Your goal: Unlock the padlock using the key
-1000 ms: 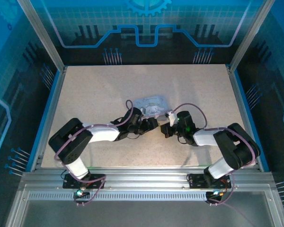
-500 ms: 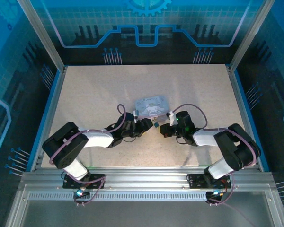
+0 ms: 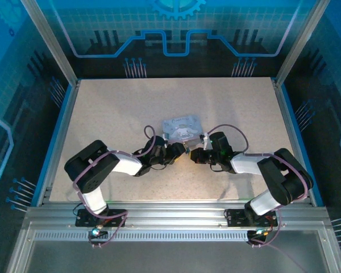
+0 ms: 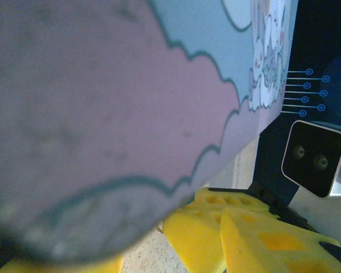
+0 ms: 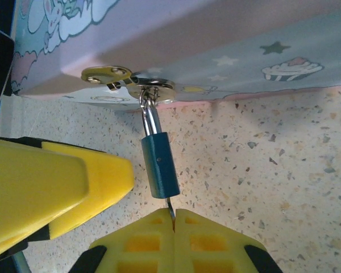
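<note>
Pinching the key (image 5: 170,209) tight, the right gripper (image 5: 174,219) holds it at the bottom of the padlock (image 5: 160,165), which hangs on the tin's (image 5: 216,40) hasp (image 5: 150,91). Beside the tin sits the left gripper (image 3: 181,149); whether its jaws grip anything I cannot tell.

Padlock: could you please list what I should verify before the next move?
1. Key seated in the underside of the padlock: ok.
2. Right gripper shut on key: ok.
3. Shackle closed through hasp on tin: ok.
4. Left gripper bracing padlock: cannot tell; one finger sits close beside the body.
</note>
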Controlling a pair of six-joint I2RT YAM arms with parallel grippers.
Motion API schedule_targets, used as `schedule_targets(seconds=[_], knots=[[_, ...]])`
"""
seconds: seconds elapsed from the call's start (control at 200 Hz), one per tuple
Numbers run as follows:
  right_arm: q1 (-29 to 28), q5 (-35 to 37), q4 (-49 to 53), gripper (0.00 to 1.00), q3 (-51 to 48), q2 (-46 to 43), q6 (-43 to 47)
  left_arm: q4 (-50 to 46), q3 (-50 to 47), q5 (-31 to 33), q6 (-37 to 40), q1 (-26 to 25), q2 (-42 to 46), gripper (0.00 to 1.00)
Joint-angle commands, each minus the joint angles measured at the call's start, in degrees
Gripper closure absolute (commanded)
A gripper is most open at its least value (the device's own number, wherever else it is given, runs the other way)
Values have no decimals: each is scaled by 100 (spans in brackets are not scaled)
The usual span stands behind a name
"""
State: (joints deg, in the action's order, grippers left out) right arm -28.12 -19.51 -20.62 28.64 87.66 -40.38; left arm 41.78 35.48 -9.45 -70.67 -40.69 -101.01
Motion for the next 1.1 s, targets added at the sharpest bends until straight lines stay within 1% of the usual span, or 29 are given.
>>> schedule_targets(seconds=[0.0,0.295,0.465,0.68,0.84,1.09], knots=[[-78,-106,191,100,96,-62,-167,260,210,-2,-129,-50,-209,54],[-80,-124,278,100,151,-49,-152,621,388,22,-372,-56,-654,58],[-79,-79,269,100,152,-65,-238,578,415,26,-384,-62,-753,59],[-80,-70,252,100,192,-65,-363,748,466,-73,-454,-155,-961,60],[-80,-83,260,100,223,-48,-383,926,528,-118,-540,-188,-1086,63],[-80,-92,278,100,238,-4,-466,1014,600,-177,-537,-245,-1147,63]])
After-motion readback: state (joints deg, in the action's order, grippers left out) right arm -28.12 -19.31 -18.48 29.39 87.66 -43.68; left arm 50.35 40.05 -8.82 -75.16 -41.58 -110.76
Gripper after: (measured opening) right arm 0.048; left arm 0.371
